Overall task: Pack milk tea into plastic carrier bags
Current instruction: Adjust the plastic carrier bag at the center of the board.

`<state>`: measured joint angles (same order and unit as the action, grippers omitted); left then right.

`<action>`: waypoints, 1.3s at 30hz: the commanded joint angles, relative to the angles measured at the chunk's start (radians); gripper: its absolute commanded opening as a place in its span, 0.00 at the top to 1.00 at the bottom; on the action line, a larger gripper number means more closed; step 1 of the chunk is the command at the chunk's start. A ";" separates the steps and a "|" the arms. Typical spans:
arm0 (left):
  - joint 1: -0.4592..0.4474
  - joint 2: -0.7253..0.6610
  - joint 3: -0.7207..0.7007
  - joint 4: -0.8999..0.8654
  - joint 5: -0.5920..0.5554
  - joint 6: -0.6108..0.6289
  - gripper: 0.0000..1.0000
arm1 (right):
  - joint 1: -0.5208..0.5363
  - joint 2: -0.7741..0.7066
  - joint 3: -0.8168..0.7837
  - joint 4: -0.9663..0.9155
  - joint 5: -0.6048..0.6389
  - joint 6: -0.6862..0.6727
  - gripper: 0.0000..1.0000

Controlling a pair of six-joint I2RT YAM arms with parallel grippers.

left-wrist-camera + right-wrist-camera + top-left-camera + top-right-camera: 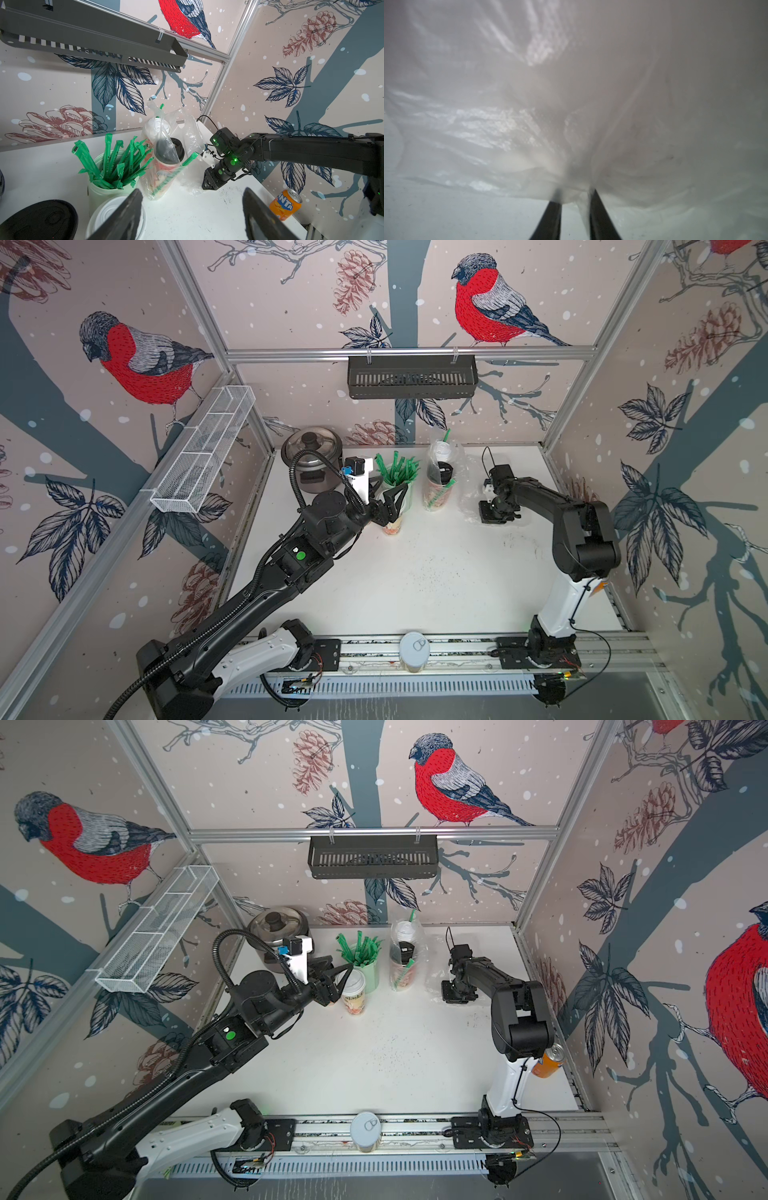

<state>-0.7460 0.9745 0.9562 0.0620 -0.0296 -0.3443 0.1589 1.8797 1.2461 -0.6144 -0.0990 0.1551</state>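
Note:
In both top views a clear plastic carrier bag (453,466) (415,952) stands at the back of the table. It holds two milk tea cups, one with a white lid (441,452) and one with a black lid (444,470), plus green straws. A second, empty bag (469,497) (571,104) lies to its right. My right gripper (491,518) (576,193) points down at the table, closing on that film. A third milk tea cup (353,990) (116,216), white-lidded, stands beside one finger of my open left gripper (338,969) (193,191), outside its jaws.
A pale green cup of green straws (397,481) stands just behind the loose cup. A steel pot (311,452) fills the back left corner. A pull-tab can (414,649) sits on the front rail, and an orange Fanta can (548,1060) by the right wall.

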 commanded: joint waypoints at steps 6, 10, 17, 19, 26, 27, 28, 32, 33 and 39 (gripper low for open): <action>-0.008 -0.021 -0.002 0.024 -0.001 -0.020 0.25 | 0.055 -0.180 -0.005 -0.081 0.048 0.049 0.98; -0.024 -0.042 -0.023 0.028 0.008 -0.023 0.26 | 0.107 -0.310 -0.001 -0.160 0.112 0.092 0.98; -0.059 -0.065 -0.086 0.040 0.100 -0.084 0.30 | 0.198 -0.555 -0.031 -0.270 0.137 0.187 0.98; -0.076 -0.069 -0.119 0.061 0.139 -0.116 0.33 | 0.232 -0.620 -0.042 -0.294 0.134 0.220 0.99; -0.267 -0.054 -0.220 0.117 0.072 -0.142 0.35 | 0.352 -0.912 -0.085 -0.285 0.050 0.392 0.99; -0.294 -0.045 -0.224 0.129 0.063 -0.146 0.34 | 0.370 -0.939 -0.088 -0.281 0.048 0.421 0.99; -0.324 -0.032 -0.228 0.147 0.051 -0.153 0.33 | 0.393 -0.968 -0.096 -0.272 0.045 0.454 1.00; -0.414 0.029 -0.225 0.233 0.027 -0.165 0.32 | 0.504 -1.043 -0.159 -0.212 0.055 0.576 0.99; -0.425 0.046 -0.221 0.244 0.023 -0.167 0.31 | 0.532 -1.054 -0.177 -0.193 0.061 0.597 0.99; -0.458 0.148 -0.192 0.277 -0.003 -0.214 0.27 | 0.659 -1.080 -0.225 -0.117 0.093 0.672 0.99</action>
<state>-1.1954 1.0977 0.7506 0.2504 -0.0048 -0.5243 0.7891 0.8097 1.0309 -0.8051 -0.0299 0.7612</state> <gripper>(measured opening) 0.721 0.048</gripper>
